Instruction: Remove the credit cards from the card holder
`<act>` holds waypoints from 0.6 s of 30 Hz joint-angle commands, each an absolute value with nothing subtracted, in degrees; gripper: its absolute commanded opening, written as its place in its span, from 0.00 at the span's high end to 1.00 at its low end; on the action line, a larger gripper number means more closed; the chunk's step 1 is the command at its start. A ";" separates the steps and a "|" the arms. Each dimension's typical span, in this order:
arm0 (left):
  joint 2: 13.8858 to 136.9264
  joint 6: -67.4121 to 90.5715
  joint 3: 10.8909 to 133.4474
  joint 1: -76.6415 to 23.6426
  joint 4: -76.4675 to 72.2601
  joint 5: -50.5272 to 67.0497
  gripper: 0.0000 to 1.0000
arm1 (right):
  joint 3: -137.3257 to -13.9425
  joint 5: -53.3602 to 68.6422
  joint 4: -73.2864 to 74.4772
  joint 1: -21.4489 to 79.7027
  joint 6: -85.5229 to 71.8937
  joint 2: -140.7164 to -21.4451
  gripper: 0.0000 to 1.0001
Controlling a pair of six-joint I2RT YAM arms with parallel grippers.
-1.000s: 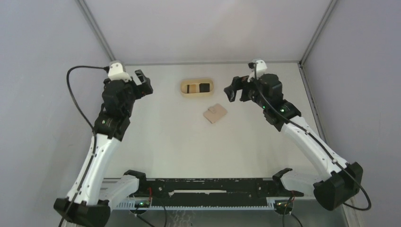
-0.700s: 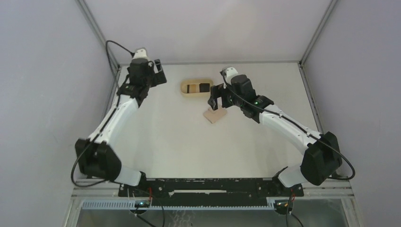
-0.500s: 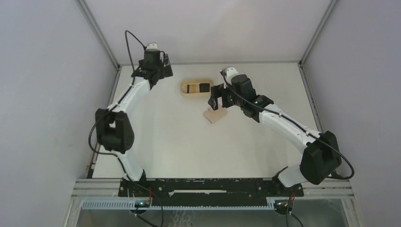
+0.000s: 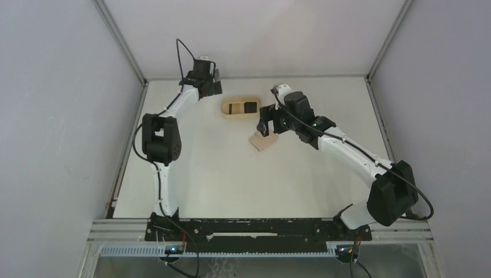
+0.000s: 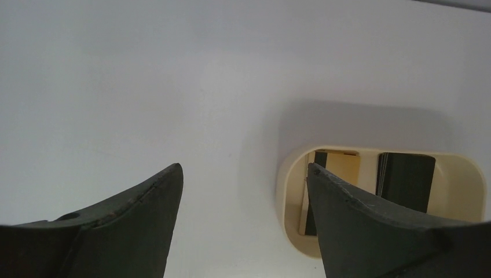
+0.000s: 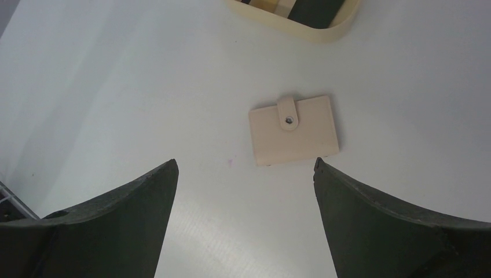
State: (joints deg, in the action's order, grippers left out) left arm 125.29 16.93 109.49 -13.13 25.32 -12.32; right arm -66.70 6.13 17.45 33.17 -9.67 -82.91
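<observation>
The card holder [image 4: 262, 142] is a small tan-beige wallet lying flat and closed on the white table; in the right wrist view [image 6: 293, 130] its tab with a dark dot is fastened. My right gripper [image 4: 266, 120] hovers just above and behind it, open and empty [image 6: 245, 168]. My left gripper [image 4: 212, 83] is open and empty at the back of the table, just left of the oval tray; in the left wrist view [image 5: 245, 171] only bare table lies between its fingers. No cards show outside the tray.
An oval light-wood tray [image 4: 225, 113] holding dark and tan cards stands behind the card holder; it also shows in the left wrist view [image 5: 286, 185] and the right wrist view [image 6: 324, 33]. Enclosure walls surround the table.
My left arm has stretched far back and right, ending beside the tray. My right gripper swung left over the card holder, then stayed nearly still.
</observation>
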 commanded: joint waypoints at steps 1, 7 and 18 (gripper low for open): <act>124.40 16.63 108.60 -14.77 23.98 -9.61 0.17 | -66.19 6.55 16.71 32.40 -9.67 -82.15 0.04; 125.27 18.13 105.81 -16.15 23.53 -9.90 0.20 | -65.43 6.34 16.67 31.95 -9.42 -83.05 0.04; 126.96 19.82 103.27 -16.13 24.79 -7.94 0.30 | -64.46 7.16 16.38 30.37 -9.79 -82.95 0.04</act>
